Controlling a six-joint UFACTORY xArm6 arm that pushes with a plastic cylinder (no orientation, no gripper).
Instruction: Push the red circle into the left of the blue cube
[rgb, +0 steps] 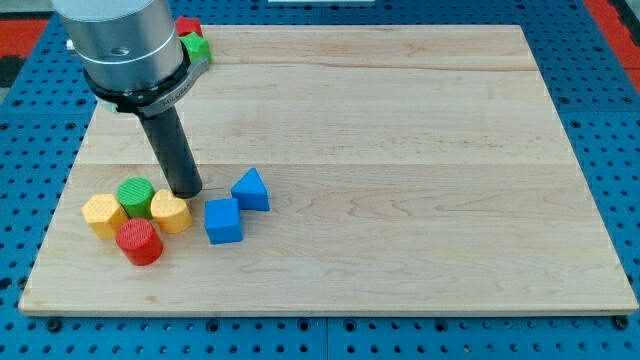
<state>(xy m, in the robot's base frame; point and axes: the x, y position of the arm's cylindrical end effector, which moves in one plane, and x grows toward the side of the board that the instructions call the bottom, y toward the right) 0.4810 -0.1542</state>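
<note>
The red circle (139, 242) sits at the lower left of the frame, left of the blue cube (223, 221). There is no hand, only my tip (187, 192), just above the yellow block (171, 212). That block lies between them, touching the red circle. A push might shove it along too.
</note>
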